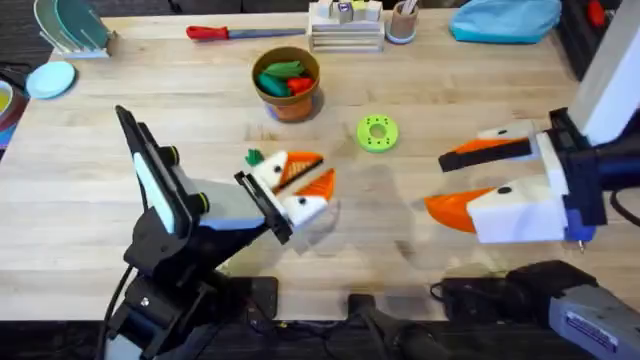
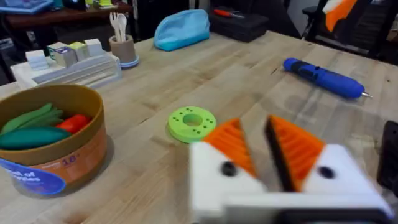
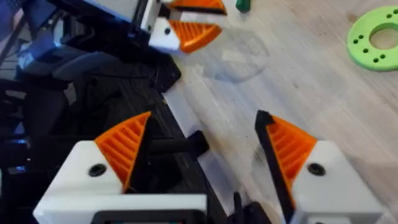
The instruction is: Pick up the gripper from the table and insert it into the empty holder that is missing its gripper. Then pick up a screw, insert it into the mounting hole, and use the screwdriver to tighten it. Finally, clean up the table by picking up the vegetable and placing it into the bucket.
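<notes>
Right gripper (image 1: 452, 182) at table's right side, fingers spread wide, holding nothing. Left gripper (image 1: 312, 175) near table centre, fingers narrowly apart, nothing betw. them. Vegetable (image 1: 254, 157) lies on table (image 1: 150, 90) just beside left gripper's tips. Bucket (image 1: 287, 85) stands behind it, w/ green and red toy pieces inside. Green disc (image 1: 377, 132) betw. the two grippers.

The surface (image 1: 450, 110) looks like pale matt wood with fine grain. The bucket (image 2: 59, 152) seems smooth cardboard or plastic with a printed label. Each claw's pads (image 3: 124, 144) are ribbed orange plastic on smooth white plastic blocks (image 3: 118, 199)
</notes>
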Controlling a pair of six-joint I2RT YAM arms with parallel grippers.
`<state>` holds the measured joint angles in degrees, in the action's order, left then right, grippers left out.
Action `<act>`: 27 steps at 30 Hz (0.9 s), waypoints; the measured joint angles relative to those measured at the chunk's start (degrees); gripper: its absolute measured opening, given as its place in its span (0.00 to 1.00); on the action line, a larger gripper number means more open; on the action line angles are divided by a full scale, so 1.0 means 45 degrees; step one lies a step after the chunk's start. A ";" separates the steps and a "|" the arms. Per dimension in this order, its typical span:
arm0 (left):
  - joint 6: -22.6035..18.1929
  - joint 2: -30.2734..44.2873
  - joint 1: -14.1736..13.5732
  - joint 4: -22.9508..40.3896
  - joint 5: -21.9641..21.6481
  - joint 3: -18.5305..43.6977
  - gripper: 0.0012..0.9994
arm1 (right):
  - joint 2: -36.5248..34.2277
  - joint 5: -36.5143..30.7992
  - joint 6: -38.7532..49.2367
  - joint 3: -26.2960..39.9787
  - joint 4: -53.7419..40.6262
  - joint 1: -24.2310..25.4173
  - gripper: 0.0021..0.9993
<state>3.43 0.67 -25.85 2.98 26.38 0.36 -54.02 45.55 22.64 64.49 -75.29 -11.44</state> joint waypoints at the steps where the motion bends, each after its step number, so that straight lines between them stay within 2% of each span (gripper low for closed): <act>1: -0.0002 -0.0002 0.0000 0.0000 0.0003 0.0000 0.10 | 0.0005 0.0031 0.0027 0.0000 0.0000 0.0000 0.99; 2: -0.0052 0.0003 0.0000 0.0000 0.0005 0.0000 0.03 | 0.0003 0.0081 0.0037 0.0000 0.0000 0.0000 0.99; 3: -0.0044 0.0003 0.0000 -0.0002 0.0000 0.0000 0.01 | 0.0000 0.0092 0.0037 0.0000 0.0000 0.0000 0.99; 10: -0.0040 0.0002 0.0000 0.0000 -0.0002 0.0000 0.00 | -0.0322 0.0176 0.0042 0.0000 0.0067 0.0000 0.99; 13: -0.0040 0.0003 0.0000 0.0000 -0.0045 0.0000 0.00 | -0.0606 -0.0141 0.0032 -0.0005 0.0807 0.0000 0.99; 19: -0.0040 -0.0002 0.0000 0.0002 -0.0140 0.0000 0.00 | -0.1923 -0.2685 -0.1726 -0.0005 0.2637 0.0466 0.99; 24: -0.0040 0.0003 0.0000 0.0000 -0.0147 0.0000 0.00 | -0.3426 -0.5224 -0.3345 -0.0005 0.2827 0.2108 0.99; 27: -0.0040 0.0003 0.0000 0.0000 -0.0147 0.0000 0.00 | -0.3919 -0.6727 -0.3989 -0.0038 0.2831 0.3541 0.99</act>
<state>3.25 0.69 -25.85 2.98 25.71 0.36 -71.66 15.28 4.69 64.32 -62.55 4.49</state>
